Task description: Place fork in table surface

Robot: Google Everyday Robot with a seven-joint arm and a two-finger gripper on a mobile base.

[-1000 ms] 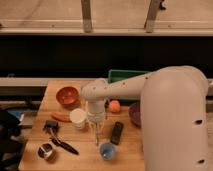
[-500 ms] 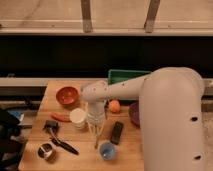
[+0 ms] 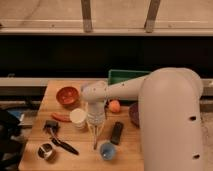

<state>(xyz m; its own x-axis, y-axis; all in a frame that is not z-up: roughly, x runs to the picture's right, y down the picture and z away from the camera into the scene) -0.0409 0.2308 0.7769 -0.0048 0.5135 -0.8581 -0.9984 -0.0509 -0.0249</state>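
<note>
My gripper [image 3: 95, 131] hangs from the white arm over the middle of the light brown wooden table surface [image 3: 36, 136]. It points straight down and is partly open at the slim silver fork [image 3: 95, 141]. The fork is upright, with its lower end at or just above the tabletop. It is between the white cup [image 3: 78, 118] on the left and the black remote [image 3: 116, 133] on the right. The blue cup [image 3: 107, 150] stands just to the right of the fork's tip.
A red-orange bowl [image 3: 67, 95], a red oblong item [image 3: 61, 117], a black-handled utensil [image 3: 63, 144] and a small metal tin [image 3: 46, 152] lie to the left. An orange fruit [image 3: 114, 105], a dark purple bowl [image 3: 134, 114] and the green bin [image 3: 125, 76] are to the right and behind.
The gripper at the fork has partly opened and come down a little toward the tabletop. The objects on the table have not moved.
</note>
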